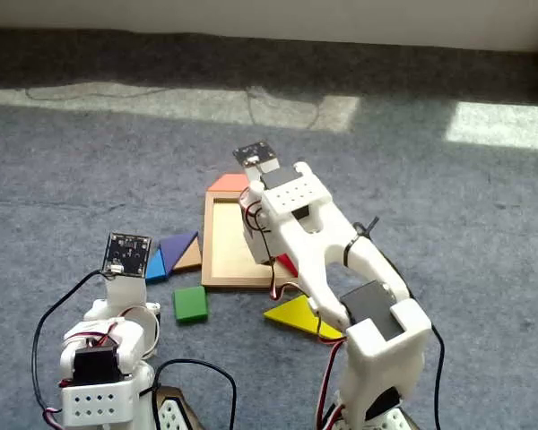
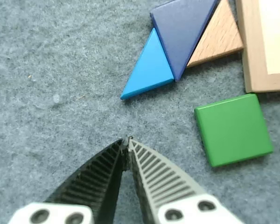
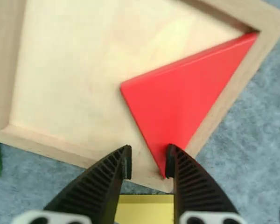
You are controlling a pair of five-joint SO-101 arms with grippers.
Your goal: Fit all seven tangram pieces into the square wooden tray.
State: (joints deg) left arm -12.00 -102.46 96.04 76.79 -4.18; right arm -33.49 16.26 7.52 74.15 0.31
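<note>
Right pincer [image 3: 147, 161] hung at the bottom of its wrist frame, jaws slightly apart and gripping nothing, one fingertip at the lower point of the red triangle [image 3: 186, 98]. The triangle lay in the right corner of the tray [image 3: 60, 148]. I judged that a careless nudge there could ride that point up onto the rim. The left pincer [image 2: 127, 140] sat closed and empty over carpet, with the green square [image 2: 233, 128] to its right.

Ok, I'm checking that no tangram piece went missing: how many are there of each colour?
Red piece: 1
Yellow piece: 1
Green piece: 1
Light blue piece: 1
Dark blue piece: 1
Plain wood piece: 1
Orange piece: 1
Total: 7
</note>
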